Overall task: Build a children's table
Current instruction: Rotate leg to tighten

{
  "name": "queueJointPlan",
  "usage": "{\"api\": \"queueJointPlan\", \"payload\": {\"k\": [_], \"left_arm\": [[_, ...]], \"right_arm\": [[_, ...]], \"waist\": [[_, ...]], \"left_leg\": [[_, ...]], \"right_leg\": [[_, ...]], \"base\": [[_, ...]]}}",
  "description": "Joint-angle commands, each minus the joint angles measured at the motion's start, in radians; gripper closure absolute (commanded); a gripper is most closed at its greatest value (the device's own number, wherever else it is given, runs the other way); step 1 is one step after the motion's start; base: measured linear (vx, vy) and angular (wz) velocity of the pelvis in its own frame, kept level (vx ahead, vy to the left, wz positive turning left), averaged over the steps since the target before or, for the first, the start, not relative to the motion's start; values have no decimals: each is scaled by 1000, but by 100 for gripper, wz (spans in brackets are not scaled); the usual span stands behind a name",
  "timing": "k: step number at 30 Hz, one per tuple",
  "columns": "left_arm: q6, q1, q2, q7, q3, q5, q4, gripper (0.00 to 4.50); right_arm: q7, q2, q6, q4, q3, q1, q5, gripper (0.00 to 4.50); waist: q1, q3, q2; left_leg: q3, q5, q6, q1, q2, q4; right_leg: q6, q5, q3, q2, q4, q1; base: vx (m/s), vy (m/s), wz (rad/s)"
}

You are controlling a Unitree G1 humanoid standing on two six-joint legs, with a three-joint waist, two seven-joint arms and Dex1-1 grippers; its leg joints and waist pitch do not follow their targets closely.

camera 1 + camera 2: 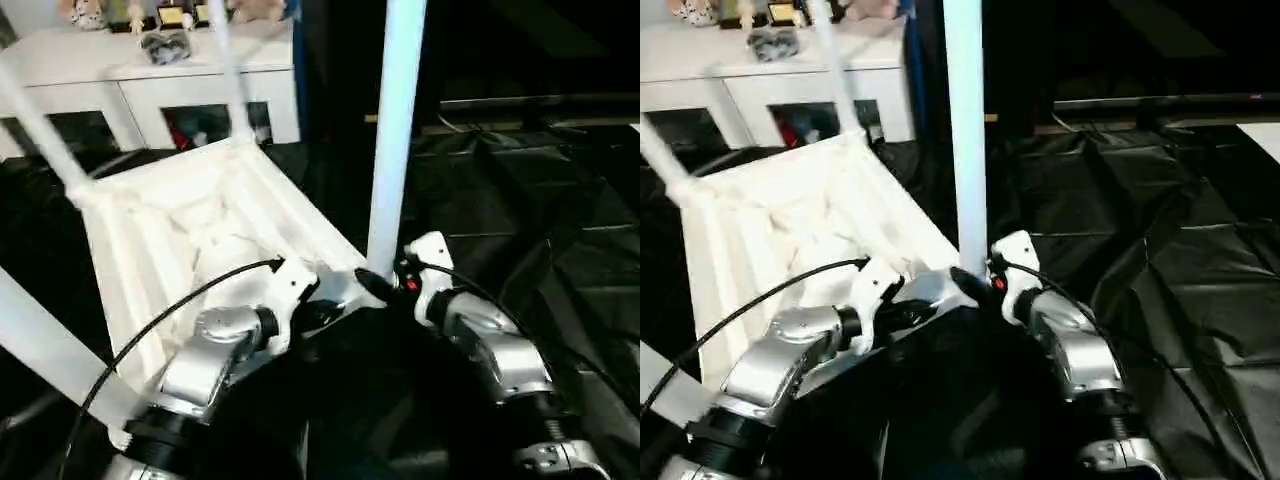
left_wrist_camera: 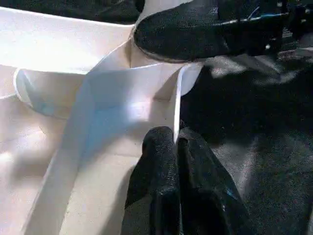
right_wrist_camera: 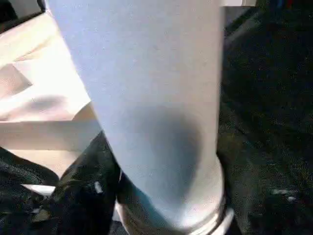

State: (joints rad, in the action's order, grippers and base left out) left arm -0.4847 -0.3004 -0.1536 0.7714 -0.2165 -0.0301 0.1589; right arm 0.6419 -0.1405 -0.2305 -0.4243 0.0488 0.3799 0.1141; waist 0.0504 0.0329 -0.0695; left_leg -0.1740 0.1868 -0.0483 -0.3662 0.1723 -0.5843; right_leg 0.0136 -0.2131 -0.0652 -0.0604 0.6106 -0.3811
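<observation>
White plastic fills the middle of our view: the tabletop (image 1: pixel 200 230) lies upside down on the black sheeting (image 1: pixel 520 200) that covers the floor, ribbed underside up and tilted, its near side raised toward us. Legs stand in its corner sockets; the leg at the near right corner (image 1: pixel 397 130) rises almost straight up, two more slant up from the far corners (image 1: pixel 232 70) (image 1: pixel 40 125), and a fourth (image 1: pixel 50 350) crosses the lower left of the head views. Our right gripper (image 1: pixel 378 283) is at the base of the near right leg, its black fingers (image 3: pixel 83 191) spread around the tube just above the socket collar (image 3: pixel 171 223), holding the leg. Our left gripper (image 2: pixel 176 147) is pinched narrow on the thin rim wall (image 2: pixel 177 105) of the tabletop, just beside that same corner socket, one finger on each face of the wall. Beyond the tabletop, at the far edge of the sheeting, stands a white cabinet (image 1: pixel 150 75) with glass doors and small items on top.
</observation>
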Motion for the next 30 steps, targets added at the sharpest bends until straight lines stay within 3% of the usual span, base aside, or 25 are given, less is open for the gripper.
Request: {"api": "queueJointPlan", "payload": {"k": [1, 3, 7, 12, 15, 18, 21, 30], "left_arm": [[50, -16, 54, 48, -56, -86, -73, 450], [56, -12, 28, 87, -53, -91, -80, 450], [52, -7, -11, 153, -48, -106, -96, 450], [45, -3, -82, 267, -49, -140, -100, 450], [34, -1, -117, 327, -53, -155, -104, 450], [20, 1, -140, 361, -54, -168, -112, 450], [19, 0, -160, 380, -53, -173, -112, 450], [8, 9, -182, 407, -53, -185, -113, 450]], "right_arm": [[119, 35, -24, -36, 149, -26, -1, 104], [160, 2, -17, -14, 145, -28, 2, 83], [258, -52, 28, 17, 148, -36, 4, 83], [456, -152, 39, 99, 175, -61, 55, 83], [569, -204, 9, 155, 196, -81, 93, 83], [608, -224, 9, 173, 204, -90, 103, 83], [649, -241, -6, 179, 214, -94, 112, 83], [702, -265, -63, 219, 228, -111, 137, 156]], "waist": [[7, -42, 25], [9, -43, 25], [12, -47, 24], [24, -46, 22], [39, -45, 21], [43, -44, 21], [42, -43, 20], [50, -47, 22]], "left_leg": [[23, 183, 73, -3, 53, 66], [22, 170, 81, -3, 53, 64], [21, 139, 100, -5, 54, 60], [19, 146, 117, 3, 59, 59], [19, 161, 116, 4, 65, 60], [18, 182, 104, 8, 65, 61], [21, 178, 94, 2, 62, 62], [20, 143, 104, 1, 63, 58]], "right_leg": [[167, -274, 53, -89, -94, 36], [168, -259, 52, -89, -93, 37], [184, -194, 50, -87, -86, 40], [195, -188, 51, -85, -84, 36], [207, -179, 51, -84, -80, 34], [209, -202, 53, -86, -83, 30], [200, -225, 52, -88, -84, 35], [208, -175, 51, -88, -79, 36]], "base": [[0, 0, 0], [0, 0, 0], [0, 0, 0], [0, 0, 0], [0, 0, 0], [0, 0, 0], [0, 0, 0], [0, 0, 0]]}}
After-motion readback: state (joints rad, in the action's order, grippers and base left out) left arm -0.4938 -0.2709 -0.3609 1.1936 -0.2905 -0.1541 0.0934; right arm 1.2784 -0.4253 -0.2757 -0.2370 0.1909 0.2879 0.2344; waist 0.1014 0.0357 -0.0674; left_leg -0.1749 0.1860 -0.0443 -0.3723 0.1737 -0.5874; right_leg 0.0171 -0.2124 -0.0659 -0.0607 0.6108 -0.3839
